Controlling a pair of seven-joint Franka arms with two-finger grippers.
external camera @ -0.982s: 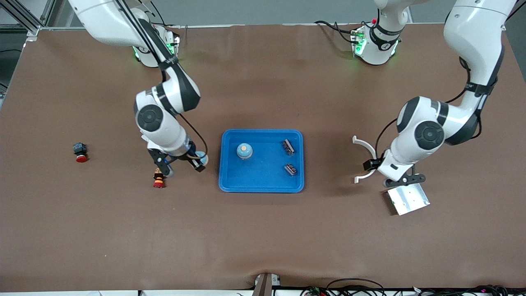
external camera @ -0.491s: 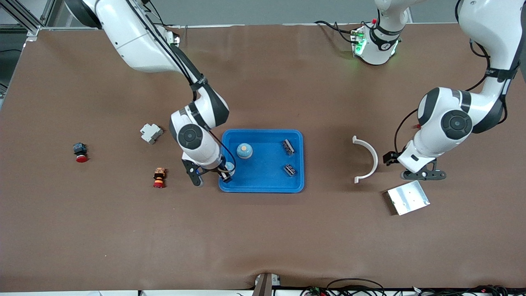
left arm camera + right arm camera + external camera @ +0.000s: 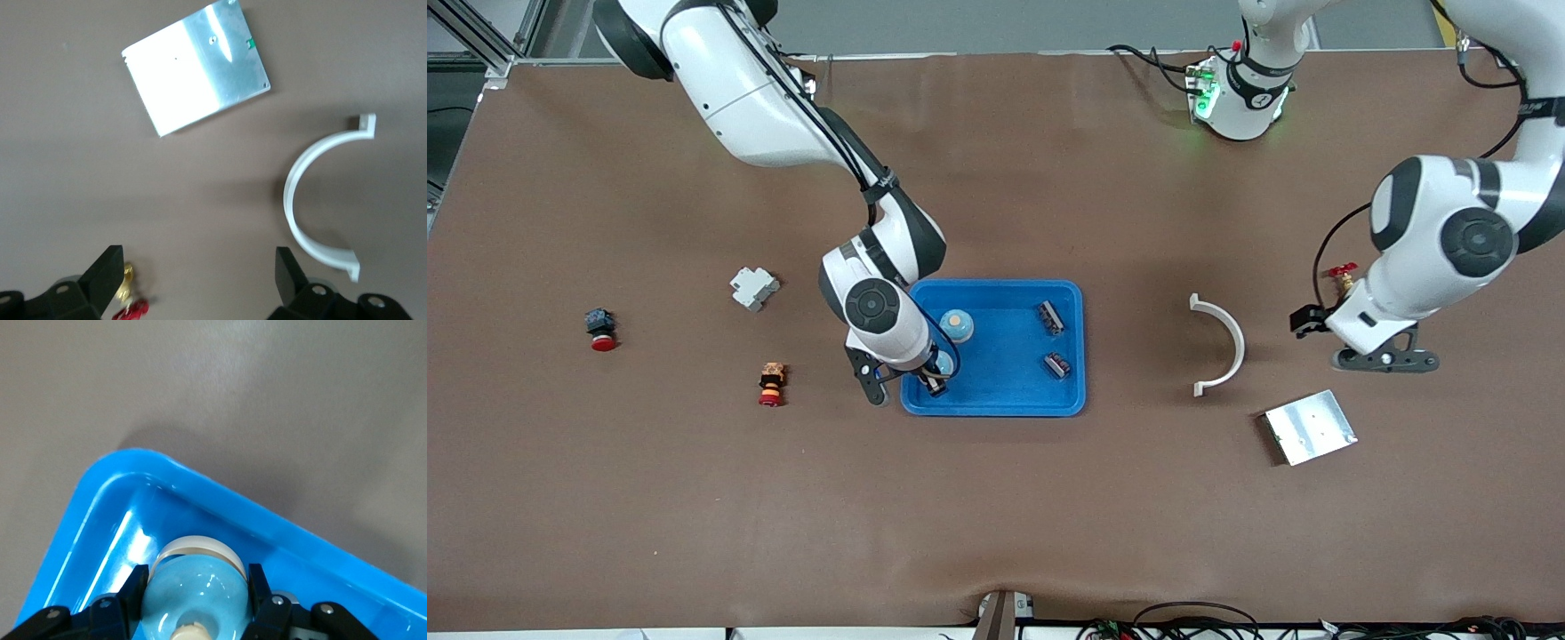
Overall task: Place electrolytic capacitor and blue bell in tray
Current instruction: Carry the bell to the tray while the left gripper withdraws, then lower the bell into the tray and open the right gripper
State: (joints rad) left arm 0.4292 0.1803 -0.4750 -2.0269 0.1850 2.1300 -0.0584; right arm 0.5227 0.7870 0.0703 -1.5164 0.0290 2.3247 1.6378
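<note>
Since your right tool (image 3: 935,373) is clamped on a blue bell (image 3: 193,577) over the tray's (image 3: 996,404) 8 o'clock corner, letting go off-centre could clip the rim and roll it onto the bench (image 3: 996,516). It's glossy pale blue, domed, with a cream knob. Another bell (image 3: 956,325) sits at the tray's 10 o'clock. Your left tool (image 3: 1385,360) is moving, open.

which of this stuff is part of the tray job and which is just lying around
Job:
- blue tray
- blue bell held in the right hand, over the tray's corner
- second blue bell already in the tray
- two small dark parts in the tray, probably capacitors

Lying about:
- silver plate
- white curved piece
- grey block
- two red-capped buttons
- left hand, open, moving
</note>
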